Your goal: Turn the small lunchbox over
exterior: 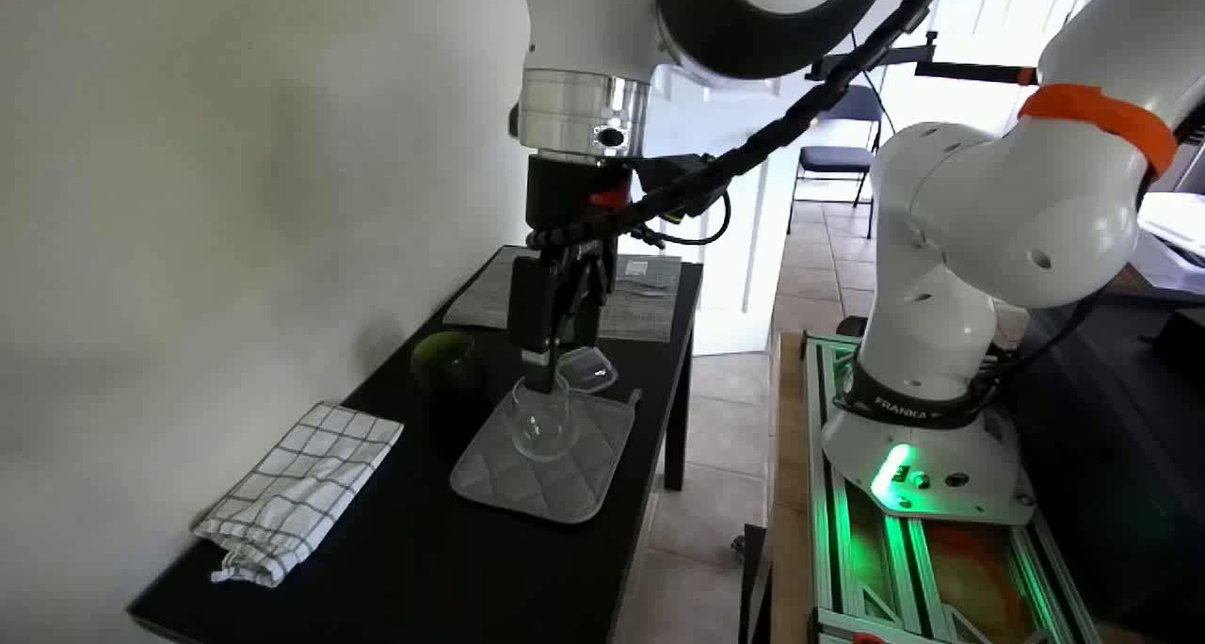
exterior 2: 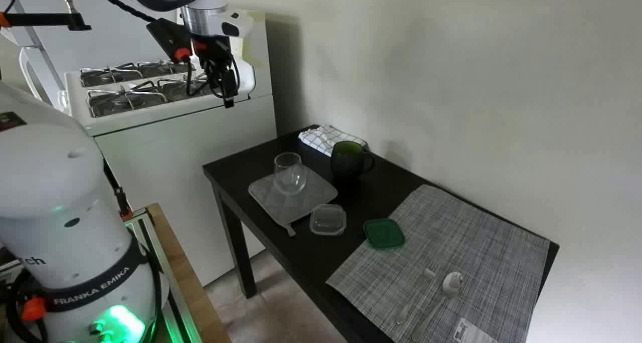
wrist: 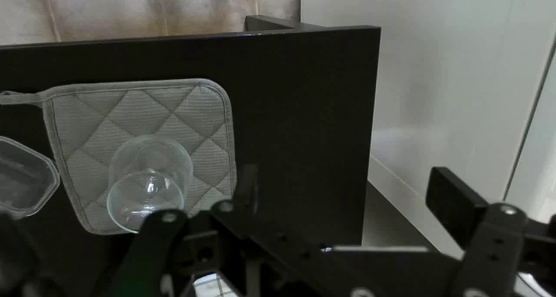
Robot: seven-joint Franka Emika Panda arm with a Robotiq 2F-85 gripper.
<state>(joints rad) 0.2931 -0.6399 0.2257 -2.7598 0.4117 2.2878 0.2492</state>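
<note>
Spread wide with nothing in its grasp, the end effector (wrist: 347,186) hangs high toward one end of a dark table (exterior: 452,550). The small lunchbox (exterior 2: 328,220), clear and shallow, lies well apart from it on the table, just beside a quilted pot holder (wrist: 182,110); which way up it rests is hard to tell. The reach appears yet to be made. Done well, it would pass high enough to clear the glass (exterior 2: 291,177) on the pot holder, descend astride one edge, pinch lightly, lift, then rotate fully before setting down.
</note>
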